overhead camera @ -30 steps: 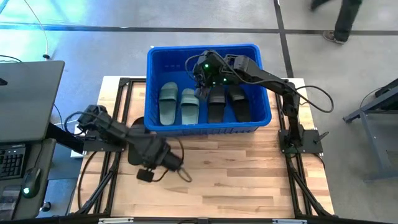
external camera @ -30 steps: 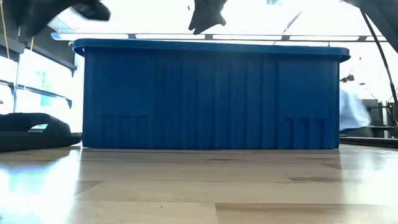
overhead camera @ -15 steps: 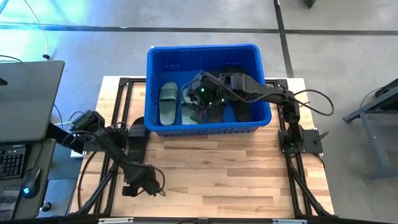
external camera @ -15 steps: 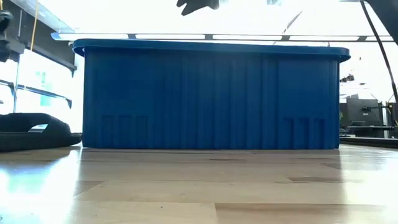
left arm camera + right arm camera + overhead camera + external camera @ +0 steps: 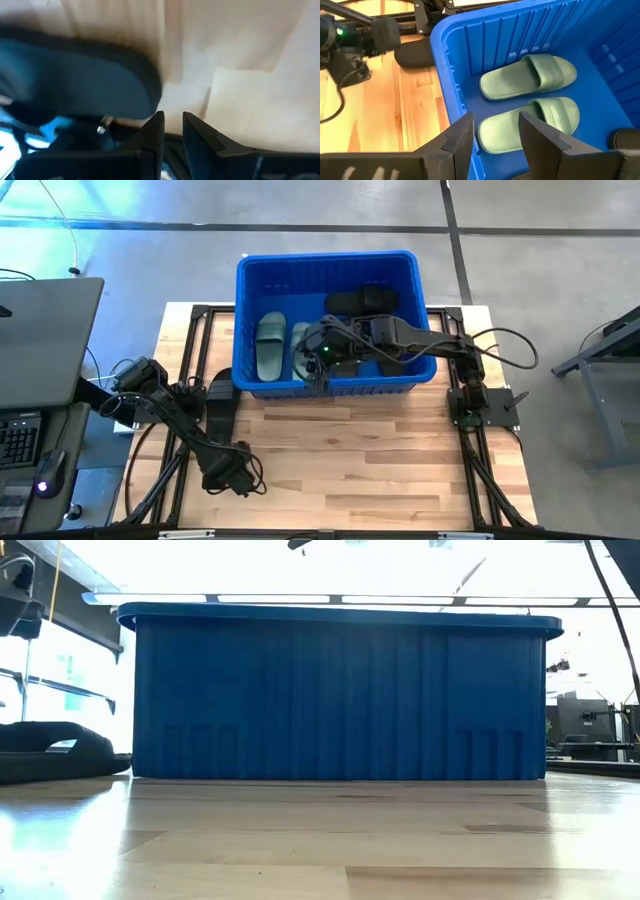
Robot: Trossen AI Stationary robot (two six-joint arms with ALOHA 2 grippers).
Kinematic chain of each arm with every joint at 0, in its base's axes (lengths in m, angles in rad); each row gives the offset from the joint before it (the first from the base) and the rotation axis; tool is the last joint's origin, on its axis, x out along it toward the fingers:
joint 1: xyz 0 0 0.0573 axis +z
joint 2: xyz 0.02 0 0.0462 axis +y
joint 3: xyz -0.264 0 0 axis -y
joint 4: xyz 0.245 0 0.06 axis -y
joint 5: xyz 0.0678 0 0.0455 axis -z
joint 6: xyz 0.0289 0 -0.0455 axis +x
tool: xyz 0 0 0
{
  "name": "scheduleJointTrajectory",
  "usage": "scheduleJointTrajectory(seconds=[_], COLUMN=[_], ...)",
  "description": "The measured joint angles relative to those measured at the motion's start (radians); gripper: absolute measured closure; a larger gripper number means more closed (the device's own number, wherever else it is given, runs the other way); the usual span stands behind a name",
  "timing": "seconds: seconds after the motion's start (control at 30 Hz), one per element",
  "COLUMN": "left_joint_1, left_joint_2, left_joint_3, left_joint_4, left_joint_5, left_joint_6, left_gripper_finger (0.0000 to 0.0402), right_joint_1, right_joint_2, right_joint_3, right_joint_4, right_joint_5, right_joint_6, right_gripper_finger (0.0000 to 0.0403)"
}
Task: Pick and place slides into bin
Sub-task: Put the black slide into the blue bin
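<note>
Blue bin [image 5: 250, 275]: right gripper [image 5: 492, 131] drawn back to its near wall, fingers partly open, empty | black slide [image 5: 362, 302] newly lies at far wall, apparently just dropped | green slides [image 5: 529, 76] left inside | left gripper [image 5: 172, 131] narrow, beside black slide [image 5: 220, 395] on table.

Count: one blue bin [image 5: 248, 270]. Inside: two green slides [image 5: 271, 346], at least one black slide [image 5: 361, 302]; others possibly hidden. One black slide [image 5: 219, 397] at the table's left edge.
</note>
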State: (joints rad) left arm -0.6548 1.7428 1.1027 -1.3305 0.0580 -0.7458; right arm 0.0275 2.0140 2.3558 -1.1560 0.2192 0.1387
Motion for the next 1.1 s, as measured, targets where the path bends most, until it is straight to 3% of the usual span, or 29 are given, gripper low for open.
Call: scheduleJointTrajectory(seconds=[0.43, 0.83, 1.0, 1.1], left_joint_1=[0.0, 0.0, 0.0, 0.0], left_joint_2=[-0.001, -0.004, -0.006, -0.002], left_joint_3=[-0.028, -0.221, -0.231, -0.218], left_joint_4=[-0.031, 0.159, 0.189, 0.18], left_joint_5=[-0.191, -0.182, -0.18, -0.179], left_joint_6=[-0.172, -0.33, -0.343, -0.343], left_gripper_finger=[0.0343, 0.0346, 0.0393, 0.0392], right_joint_1=[0.028, 0.028, 0.028, 0.028], right_joint_2=[0.0, 0.0, 0.0, 0.0], right_joint_3=[0.0, 0.0, 0.0, 0.0], right_joint_4=[-0.063, -0.068, -0.068, -0.066], right_joint_5=[0.017, 0.021, 0.021, 0.021], right_joint_6=[-0.015, -0.031, -0.034, -0.03], right_gripper_finger=[0.0256, 0.0257, 0.0257, 0.0256])
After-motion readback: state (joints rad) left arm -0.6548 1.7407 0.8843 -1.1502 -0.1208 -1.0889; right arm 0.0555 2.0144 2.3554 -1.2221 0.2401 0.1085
